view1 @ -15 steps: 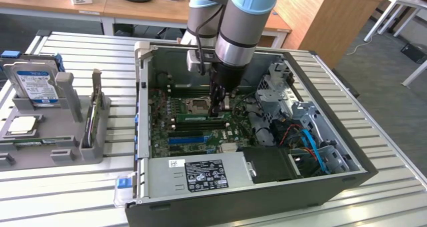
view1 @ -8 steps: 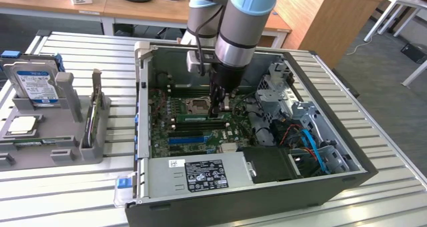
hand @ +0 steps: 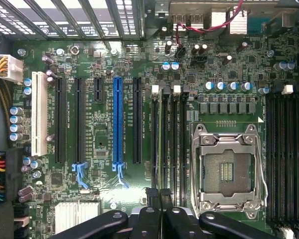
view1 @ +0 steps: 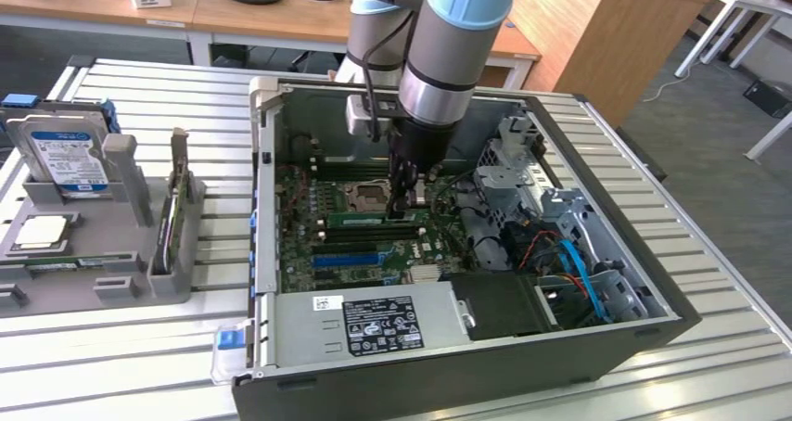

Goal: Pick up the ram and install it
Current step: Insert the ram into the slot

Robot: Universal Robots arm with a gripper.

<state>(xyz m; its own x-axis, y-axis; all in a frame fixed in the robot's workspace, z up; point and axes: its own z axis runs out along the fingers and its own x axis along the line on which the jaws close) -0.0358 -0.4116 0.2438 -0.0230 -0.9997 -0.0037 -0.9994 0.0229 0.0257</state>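
Though my jaws are clenched close together, I cannot tell whether they pinch the ram [view1: 369, 220], which stands in its motherboard [hand: 99, 124] slot mid-frame in the exterior view.

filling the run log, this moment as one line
gripper: inside pc case, over memory slots beside cpu socket | ram: green stick along slots, below gripper | seated or held: unclear
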